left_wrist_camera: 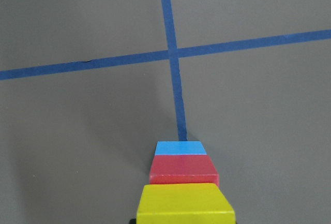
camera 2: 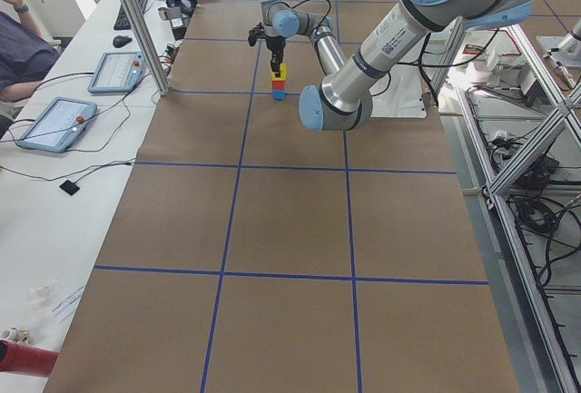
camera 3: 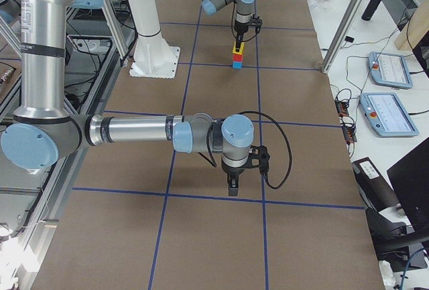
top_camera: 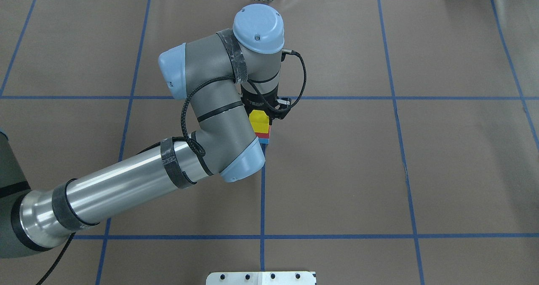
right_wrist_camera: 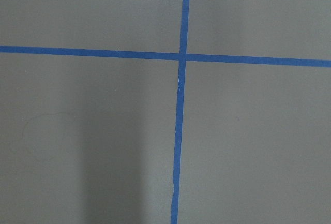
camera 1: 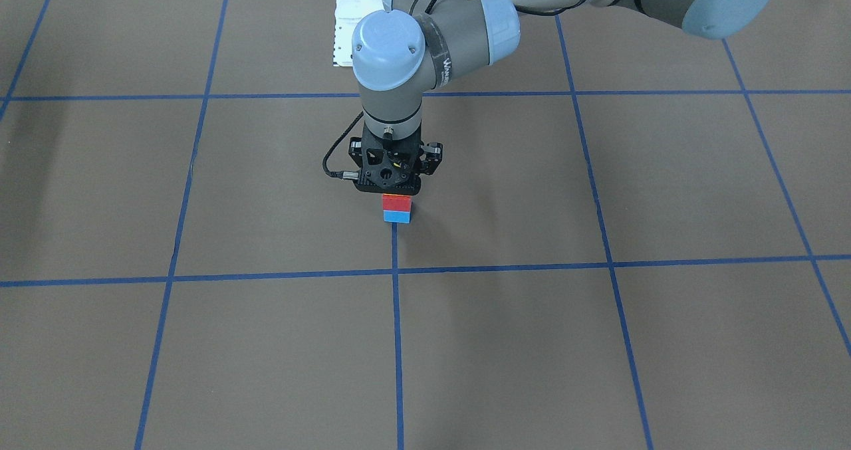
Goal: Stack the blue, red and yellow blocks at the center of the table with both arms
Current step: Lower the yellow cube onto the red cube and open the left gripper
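Three blocks stand in one column on a blue tape line at the middle of the table (top_camera: pixel 379 171). The blue block (camera 1: pixel 397 217) is at the bottom and the red block (camera 1: pixel 396 203) rests on it. On top sits the yellow block (top_camera: pixel 259 123), also large at the bottom of the left wrist view as the yellow block (left_wrist_camera: pixel 183 206). My left gripper (top_camera: pixel 269 108) points straight down over the column and is shut on the yellow block. My right gripper (camera 3: pixel 231 186) hangs well above bare table near a tape crossing, far from the stack. It shows only in the exterior right view, so I cannot tell its state.
The white pedestal base (camera 3: pixel 157 59) stands at the robot's edge of the table. The left arm's elbow and forearm (top_camera: pixel 202 150) hang over the table beside the stack. A side bench holds tablets (camera 2: pixel 54 122) and cables, and a person's arm (camera 2: pixel 18 44) shows there.
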You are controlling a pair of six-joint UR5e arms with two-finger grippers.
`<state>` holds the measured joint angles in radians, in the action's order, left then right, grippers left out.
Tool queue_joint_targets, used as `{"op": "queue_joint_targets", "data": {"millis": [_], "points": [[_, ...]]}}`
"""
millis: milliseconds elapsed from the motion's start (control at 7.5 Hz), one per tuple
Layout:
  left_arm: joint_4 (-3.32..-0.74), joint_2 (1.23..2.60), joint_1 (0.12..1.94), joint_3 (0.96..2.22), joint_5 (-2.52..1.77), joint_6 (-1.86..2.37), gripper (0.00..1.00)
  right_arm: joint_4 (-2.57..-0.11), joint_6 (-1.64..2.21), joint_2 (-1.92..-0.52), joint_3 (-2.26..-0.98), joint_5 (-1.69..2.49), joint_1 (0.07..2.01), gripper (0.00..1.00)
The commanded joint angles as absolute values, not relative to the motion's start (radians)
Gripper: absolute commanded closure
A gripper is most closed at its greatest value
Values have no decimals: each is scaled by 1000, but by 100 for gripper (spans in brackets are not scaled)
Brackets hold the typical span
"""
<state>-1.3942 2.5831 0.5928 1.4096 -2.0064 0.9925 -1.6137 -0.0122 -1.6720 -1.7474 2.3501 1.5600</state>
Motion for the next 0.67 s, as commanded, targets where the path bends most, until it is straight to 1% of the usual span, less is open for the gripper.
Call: {"op": "queue_joint_targets", "data": {"millis": [0, 133, 267, 400, 533], "points": [[-1394, 2583, 592, 1408, -2006, 992, 100, -1614, -12, -1672, -1747, 2350, 1562, 1], [-1394, 2583, 592, 1407, -2006, 997, 70, -1614, -12, -1672, -1747, 2350, 1562, 1], [-1396, 2583, 592, 1405, -2005, 1032, 11, -1614, -12, -1672, -1747, 2350, 1562, 1], [-1416, 2582, 591, 1404, -2005, 1041, 0, -1614, -12, -1672, -1747, 2350, 1562, 1], [-1442, 2582, 591, 1404, -2005, 1064, 0, -1614, -12, -1672, -1747, 2350, 1562, 1]]}}
